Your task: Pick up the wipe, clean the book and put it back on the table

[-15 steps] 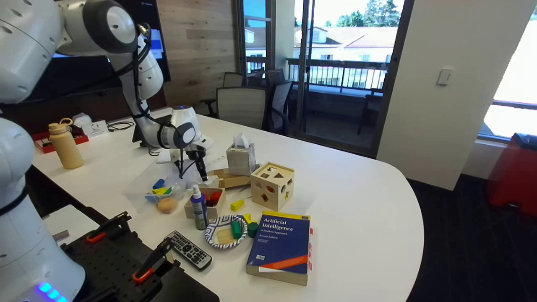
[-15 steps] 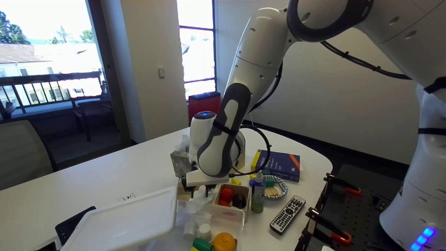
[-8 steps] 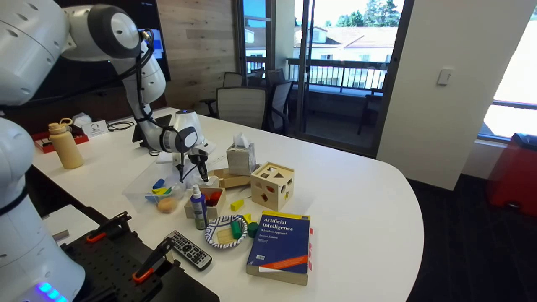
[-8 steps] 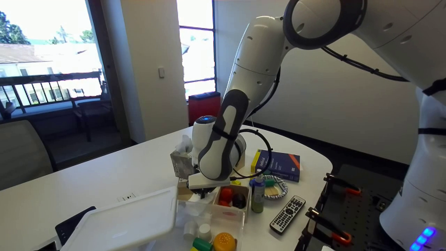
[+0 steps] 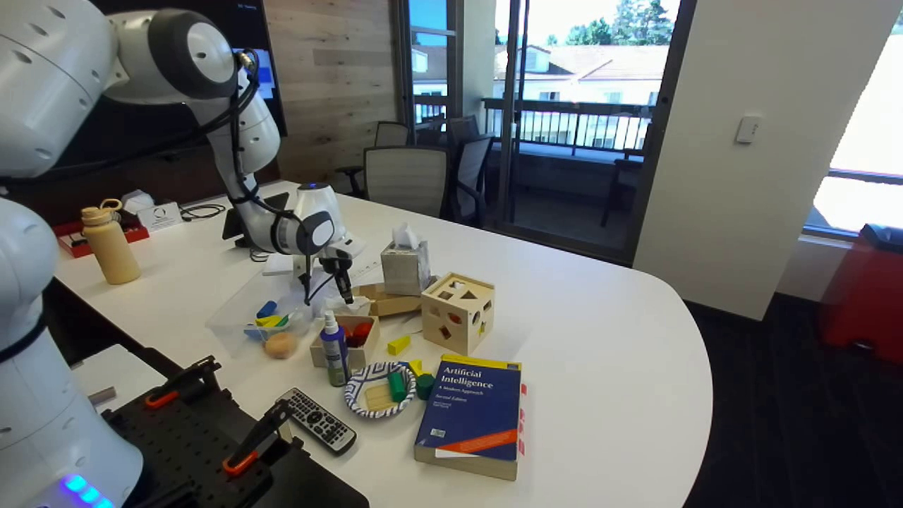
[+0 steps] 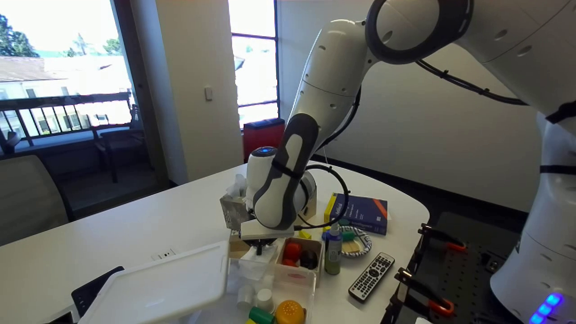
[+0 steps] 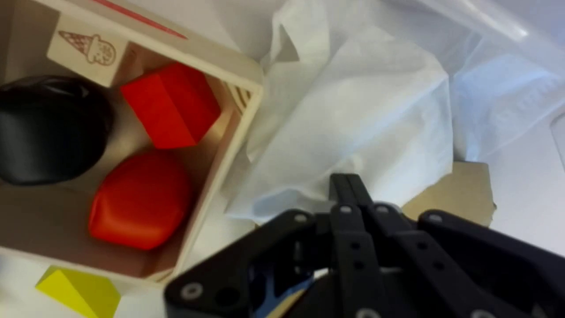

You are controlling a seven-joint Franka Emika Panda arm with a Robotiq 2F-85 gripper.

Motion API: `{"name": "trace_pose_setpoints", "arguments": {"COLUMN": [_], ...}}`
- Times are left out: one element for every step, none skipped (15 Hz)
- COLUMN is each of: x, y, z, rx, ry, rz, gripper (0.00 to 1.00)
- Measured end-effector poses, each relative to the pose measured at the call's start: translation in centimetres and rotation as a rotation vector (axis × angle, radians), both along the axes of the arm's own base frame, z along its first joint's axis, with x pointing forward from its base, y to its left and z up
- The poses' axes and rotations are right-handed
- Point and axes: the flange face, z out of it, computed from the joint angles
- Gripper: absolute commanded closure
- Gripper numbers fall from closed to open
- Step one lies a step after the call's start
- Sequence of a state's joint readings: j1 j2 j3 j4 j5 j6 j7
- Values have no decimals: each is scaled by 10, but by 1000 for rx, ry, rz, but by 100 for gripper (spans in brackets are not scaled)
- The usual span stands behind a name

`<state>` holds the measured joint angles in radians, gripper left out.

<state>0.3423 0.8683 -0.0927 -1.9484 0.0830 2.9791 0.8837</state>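
Wide white table with a rounded edge (image 5: 607, 367): spread beneath all the clutter.
White jointed arm with dark grey trim (image 6: 321, 85): bent low over the table in both exterior views.
Clear plastic bin (image 5: 236, 310): just beside the arm's low end, holding coloured blocks (image 5: 270, 321).
Thick dark blue paperback book with a yellow band and an orange-red strip (image 5: 471, 406): flat on the table near the rounded edge; lettered "Artificial Intelligence", "A Modern Approach", "Second Edition", then in lines too small to read.
Pale wooden cube with cut-out shapes (image 5: 458, 314): between the book and a grey patterned tissue box (image 5: 404, 271).
Open-topped pale wooden box (image 7: 219, 174): just beside the bin, holding red and black pieces (image 7: 143, 198) and a pale tile (image 7: 86, 51) printed with a brown ice-cream cone.
Thin crumpled white paper wipe (image 7: 362, 115): just beside the wooden box, partly covering tan cardboard (image 7: 461, 190) in the wrist view.
Black two-finger gripper (image 7: 345, 179): pressed together at the tips, pinching the wipe.
Purple spray bottle with a white nozzle (image 5: 335, 353): upright by the wooden box, with an illegible label.
Black-and-grey remote control (image 5: 321, 421): flat near the bottle, with illegible key legends.
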Motion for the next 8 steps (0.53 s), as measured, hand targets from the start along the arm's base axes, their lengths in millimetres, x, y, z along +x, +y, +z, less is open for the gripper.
{"name": "trace_pose_setpoints", "arguments": {"x": [5, 11, 17, 24, 29, 35, 39, 42], "y": [-2, -5, -9, -14, -19, -25, -32, -40], "z": [9, 21, 35, 51, 68, 86, 104, 122], "rx": [1, -2, -8, -15, -20, -21, -20, -18], "ry": [-15, -36, -59, -83, -107, -132, -156, -180], "rz": [-8, -17, -26, -33, -41, -51, -64, -78], "gripper": [100, 100, 100, 100, 100, 100, 100, 100]}}
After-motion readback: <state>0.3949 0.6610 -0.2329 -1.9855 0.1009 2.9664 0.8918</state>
